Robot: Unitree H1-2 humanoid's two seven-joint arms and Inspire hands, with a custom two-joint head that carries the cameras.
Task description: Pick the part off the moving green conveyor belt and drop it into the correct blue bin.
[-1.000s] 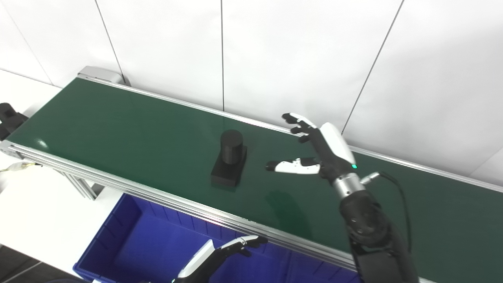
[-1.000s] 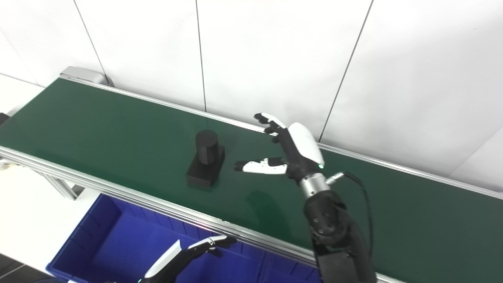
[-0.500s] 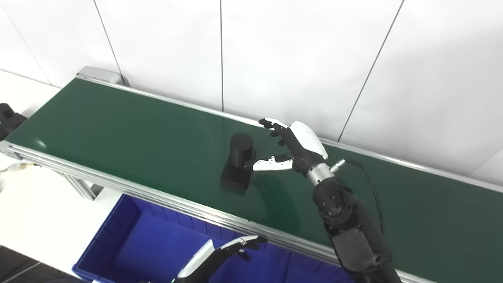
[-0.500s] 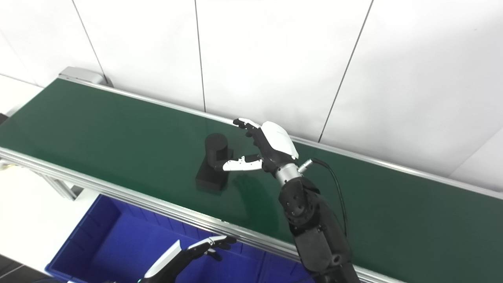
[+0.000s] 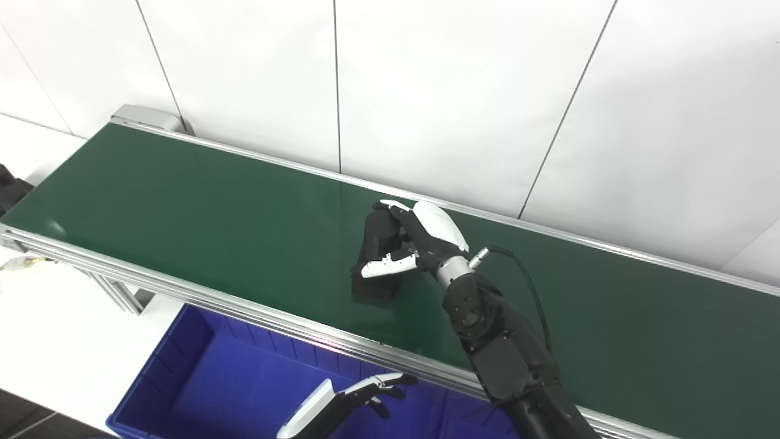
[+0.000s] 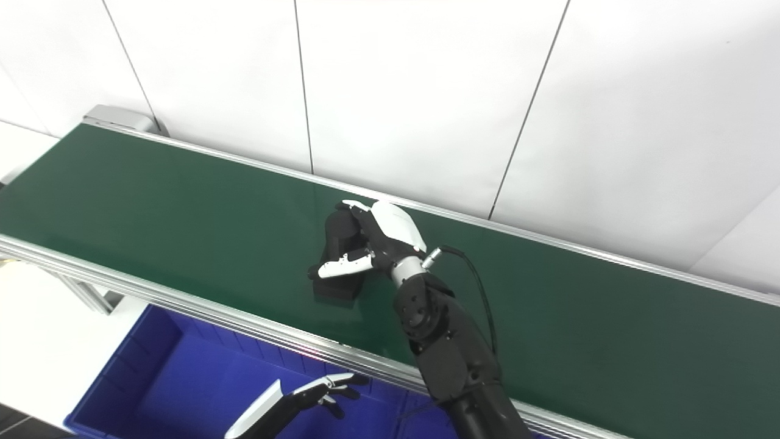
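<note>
The black part [image 5: 372, 285], a cylinder on a square base, stands on the green conveyor belt [image 5: 183, 195] near its middle. My right hand [image 5: 426, 235] reaches over the belt from the right and wraps the cylinder: the fingers curl round its back and top, and the white thumb lies across its front. The base rests on the belt. Low at the bottom edge, my left hand [image 5: 347, 399] hovers open, fingers spread, over the blue bin [image 5: 201, 378] in front of the belt.
The belt's aluminium rail [image 5: 183, 292] runs between the part and the bin. A white wall stands close behind the belt. A dark object [image 5: 7, 189] sits at the left edge, by a white tabletop [image 5: 55, 329].
My right hand moved left across the belt and closed its fingers and thumb around the part's cylinder. The part rode slightly to the right. The left hand barely moved.
</note>
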